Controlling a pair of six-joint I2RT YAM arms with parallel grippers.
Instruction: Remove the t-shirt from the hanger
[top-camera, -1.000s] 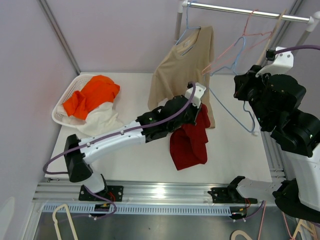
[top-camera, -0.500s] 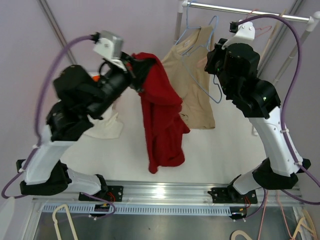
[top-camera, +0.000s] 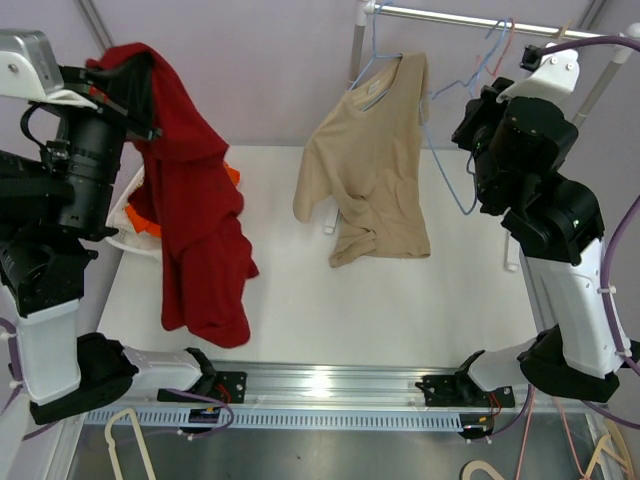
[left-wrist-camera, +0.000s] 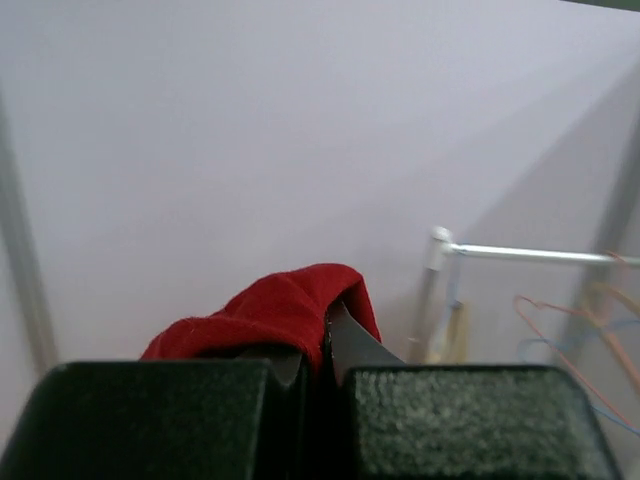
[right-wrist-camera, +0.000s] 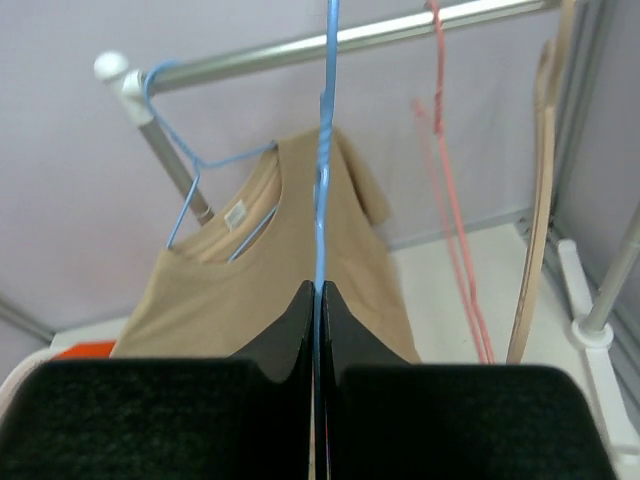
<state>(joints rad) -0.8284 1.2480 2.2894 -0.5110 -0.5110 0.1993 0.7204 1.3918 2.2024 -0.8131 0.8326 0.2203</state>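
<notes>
Hanging from the tightly closed left gripper (top-camera: 142, 80), the red t-shirt (top-camera: 195, 210) is free of its hanger. It has swung from mid-table to the far left and now drapes down in front of the white basket (top-camera: 125, 222). The right gripper (right-wrist-camera: 320, 300), jaws pinched on the bare blue hanger (right-wrist-camera: 324, 140), has shifted rightward, away from the beige shirt (top-camera: 375, 150) and along the rail (top-camera: 470, 17).

White table, not much on it
Bare white table (top-camera: 400, 300); a laundry basket (top-camera: 125, 238) holding orange fabric sits at the far left corner, and a white rack foot (top-camera: 327, 228) stands mid-back.
</notes>
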